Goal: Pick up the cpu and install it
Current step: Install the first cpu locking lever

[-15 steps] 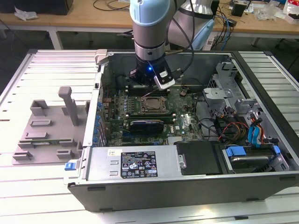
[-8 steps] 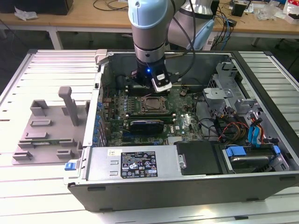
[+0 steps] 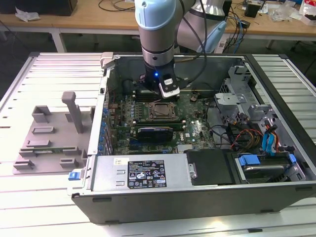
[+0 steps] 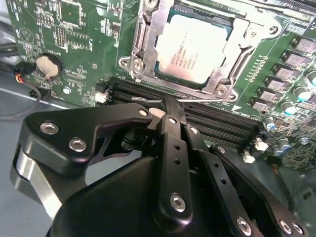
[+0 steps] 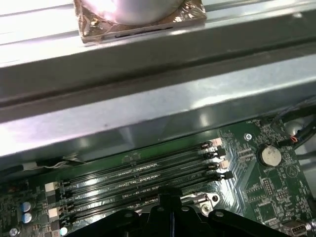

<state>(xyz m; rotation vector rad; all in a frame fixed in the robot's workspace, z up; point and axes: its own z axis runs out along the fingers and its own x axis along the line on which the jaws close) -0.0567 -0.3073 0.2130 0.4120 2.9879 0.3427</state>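
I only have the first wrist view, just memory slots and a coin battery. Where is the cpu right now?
Observer: In the second wrist view the cpu lies flat inside the socket frame, silvery top up.
Operator: Is the gripper on it?
Observer: No. The gripper is apart from it, over the memory slots beside the socket.
Operator: And the arm?
Observer: In the exterior view the arm reaches down into the open computer case.
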